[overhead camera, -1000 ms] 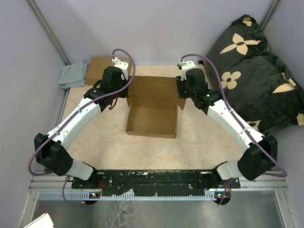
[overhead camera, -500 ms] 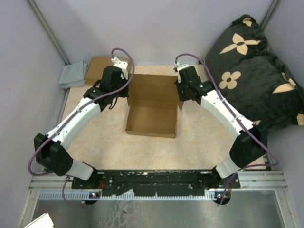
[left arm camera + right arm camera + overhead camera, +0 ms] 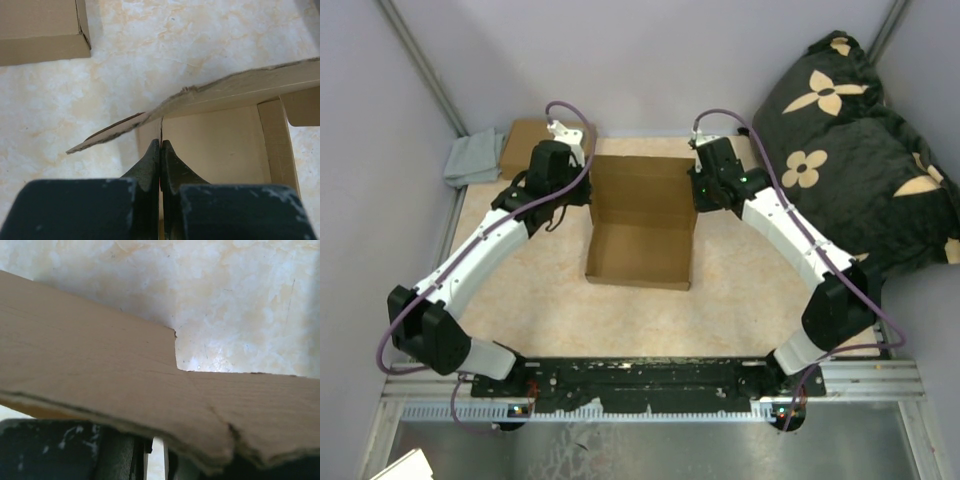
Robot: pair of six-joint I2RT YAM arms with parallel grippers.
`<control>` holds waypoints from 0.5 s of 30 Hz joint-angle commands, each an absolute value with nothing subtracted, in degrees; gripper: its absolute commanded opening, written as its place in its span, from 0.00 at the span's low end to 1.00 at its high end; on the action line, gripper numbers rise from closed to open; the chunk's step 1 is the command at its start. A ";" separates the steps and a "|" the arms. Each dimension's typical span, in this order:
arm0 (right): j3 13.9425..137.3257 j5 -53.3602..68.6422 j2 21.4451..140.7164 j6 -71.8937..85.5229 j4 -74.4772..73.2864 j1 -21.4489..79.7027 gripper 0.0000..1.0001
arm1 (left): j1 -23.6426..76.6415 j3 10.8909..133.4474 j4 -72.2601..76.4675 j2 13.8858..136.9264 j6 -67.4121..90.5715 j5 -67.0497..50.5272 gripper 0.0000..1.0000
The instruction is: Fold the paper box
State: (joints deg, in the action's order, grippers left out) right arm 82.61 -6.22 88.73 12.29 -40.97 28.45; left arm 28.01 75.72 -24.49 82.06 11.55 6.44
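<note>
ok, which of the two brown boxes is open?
The paper box mid-table: its inside shows. The carton by the grey cloth is closed.

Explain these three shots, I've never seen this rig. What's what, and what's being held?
Two robot arms are bolted at the near edge of a table. The wide picture comes from a fixed camera above and behind them. The other two come from a camera on each wrist, looking along that arm's own fingers.

Between the arms lies the paper box, partly folded, with its lid panel open at the far side. At the far left are a closed brown carton and a grey cloth. A dark flowered cushion is on the right.

The left fingers are shut on a thin edge of the box's cardboard. A cardboard flap hides most of the right fingers, so I cannot tell whether they grip it.
</note>
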 commanded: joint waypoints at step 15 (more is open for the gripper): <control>81.70 -8.71 89.64 14.77 -24.97 28.83 0.12 | 28.48 73.87 -14.16 81.81 15.16 0.96 0.00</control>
